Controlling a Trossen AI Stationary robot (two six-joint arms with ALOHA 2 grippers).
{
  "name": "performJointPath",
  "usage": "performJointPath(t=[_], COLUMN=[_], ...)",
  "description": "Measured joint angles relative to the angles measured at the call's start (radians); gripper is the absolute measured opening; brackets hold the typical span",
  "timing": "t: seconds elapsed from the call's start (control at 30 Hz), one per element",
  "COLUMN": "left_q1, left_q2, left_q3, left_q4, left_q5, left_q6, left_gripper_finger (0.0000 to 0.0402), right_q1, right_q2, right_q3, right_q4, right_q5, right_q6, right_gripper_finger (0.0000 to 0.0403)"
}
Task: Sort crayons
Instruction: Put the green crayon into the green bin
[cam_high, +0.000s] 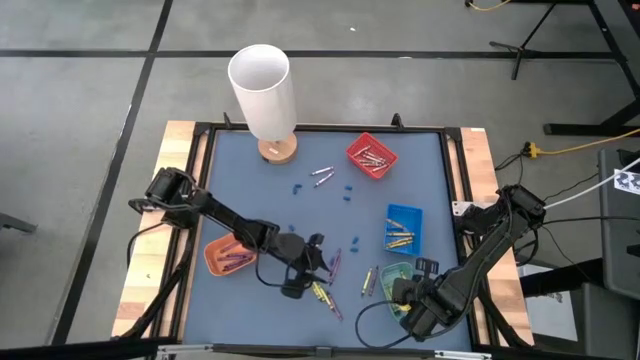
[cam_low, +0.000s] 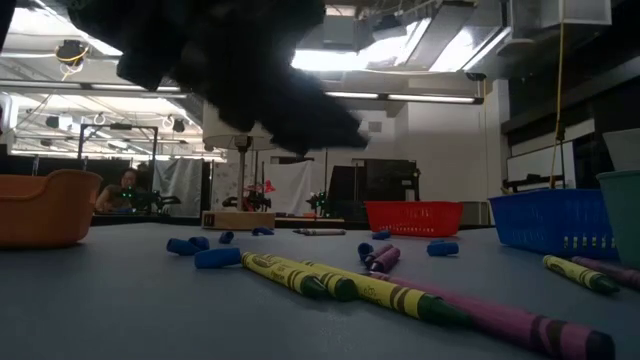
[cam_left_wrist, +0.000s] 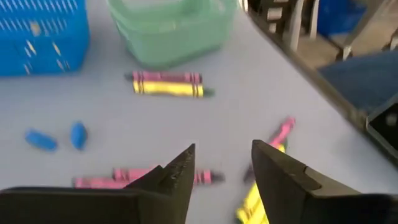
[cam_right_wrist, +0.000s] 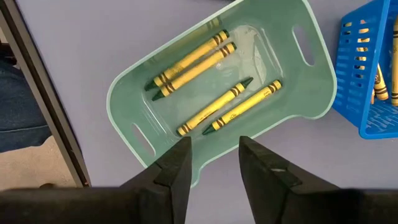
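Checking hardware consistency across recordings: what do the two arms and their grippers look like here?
Both arms are dark, almost black, jointed links with black cables looping off them. The left gripper has two blocky black fingers with angled, wedge-like tips. The right gripper looks the same: two matte black fingers tapering toward the tips. No markings or labels are visible on either.

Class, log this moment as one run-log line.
left gripper: open above loose crayons | right gripper: open over green tray of yellow crayons

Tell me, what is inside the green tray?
The green tray holds four yellow crayons, lying loose in two pairs. The right gripper hovers above its near rim, hiding a small strip there.
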Motion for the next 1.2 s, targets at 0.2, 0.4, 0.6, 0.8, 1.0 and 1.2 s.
performJointPath(t=[0.2,0.4,0.6,0.8,1.0,1.2], left_q1=[-0.021,-0.054,-0.08,-0.087,-0.087,-0.09], left_q2=[0.0,0.0,0.0,0.0,0.001,0.021], left_q3=[0.0,0.0,0.0,0.0,0.0,-0.001], left_q4=[-0.144,-0.261,-0.287,-0.287,-0.287,-0.283], left_q5=[0.0,-0.009,-0.053,-0.086,-0.087,-0.085], left_q6=[0.006,0.124,0.141,0.158,0.158,0.158], left_gripper_finger=[0.0148,0.0137,0.0131,0.013,0.013,0.013], right_q1=[0.0,0.0,0.0,0.0,0.0,0.0], right_q2=[0.0,0.0,0.001,0.001,0.001,0.001], right_q3=[0.0,0.0,0.0,0.0,0.0,0.0], right_q4=[0.0,0.0,0.0,0.021,0.061,0.079], right_q5=[0.001,0.063,0.084,0.083,0.083,0.083], right_q6=[0.0,-0.001,-0.001,-0.001,-0.001,-0.001], right_gripper_finger=[0.0131,0.0131,0.0131,0.0131,0.0131,0.0131])
